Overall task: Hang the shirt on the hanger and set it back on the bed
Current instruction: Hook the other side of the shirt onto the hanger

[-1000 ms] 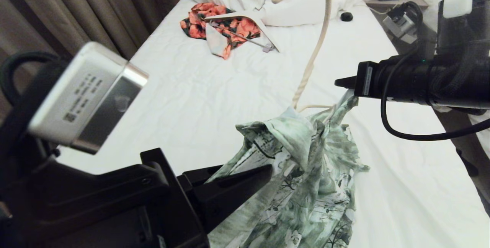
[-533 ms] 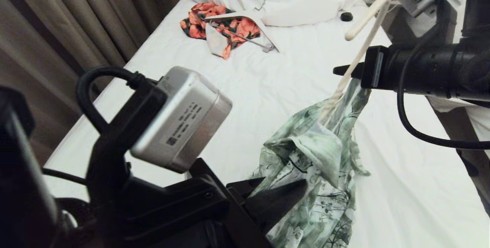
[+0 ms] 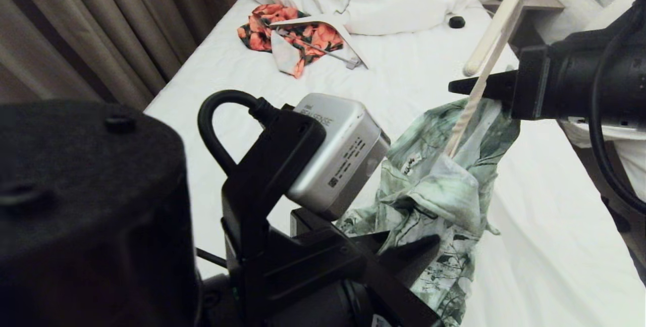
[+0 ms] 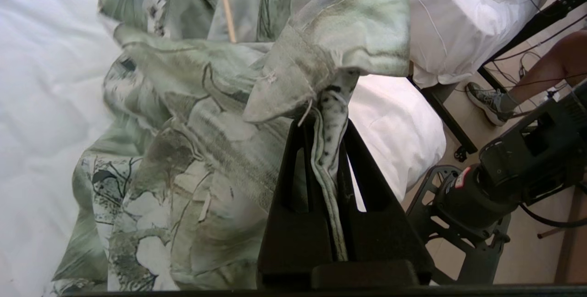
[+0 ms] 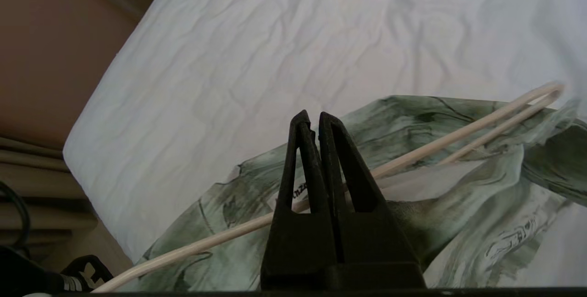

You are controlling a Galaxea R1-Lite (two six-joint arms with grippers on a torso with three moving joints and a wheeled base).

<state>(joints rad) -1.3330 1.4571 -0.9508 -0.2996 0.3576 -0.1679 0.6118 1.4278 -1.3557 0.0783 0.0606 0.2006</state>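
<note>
Moved: hanger (image 3: 497, 24) tipped toward upper right, shirt (image 3: 444, 191) lifted with it | left gripper (image 4: 328, 132) clamped on shirt edge, lower centre | right gripper (image 3: 456, 86) pinched on shirt (beside hanger rod), right | hanger axis slants, right gripper nearer | bed (image 3: 303, 130) beneath.

Shirt (image 3: 444, 185) & hanger (image 3: 492, 39) further right, higher.

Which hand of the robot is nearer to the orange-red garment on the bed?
The right hand, though both are far from the orange-red garment by the pillows. The left hand and the right hand both work at the shirt.
</note>
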